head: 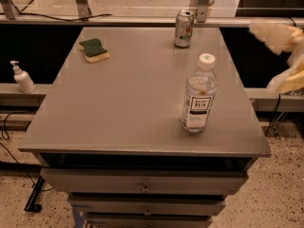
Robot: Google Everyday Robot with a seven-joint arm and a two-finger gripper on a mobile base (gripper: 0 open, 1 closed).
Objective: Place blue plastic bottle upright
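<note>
The blue plastic bottle [198, 96] stands upright on the grey table [128, 103], right of centre near the front. It is clear, with a white cap and a label with a black text panel. My gripper [280, 56] is off the table's right edge, well clear of the bottle and higher than it. Its pale fingers [270, 32] are spread apart and hold nothing.
A silver-green soda can [184, 28] stands at the back of the table. A green and yellow sponge [94, 49] lies at the back left. A white pump dispenser [22, 78] stands on a ledge to the left. Drawers sit below the tabletop.
</note>
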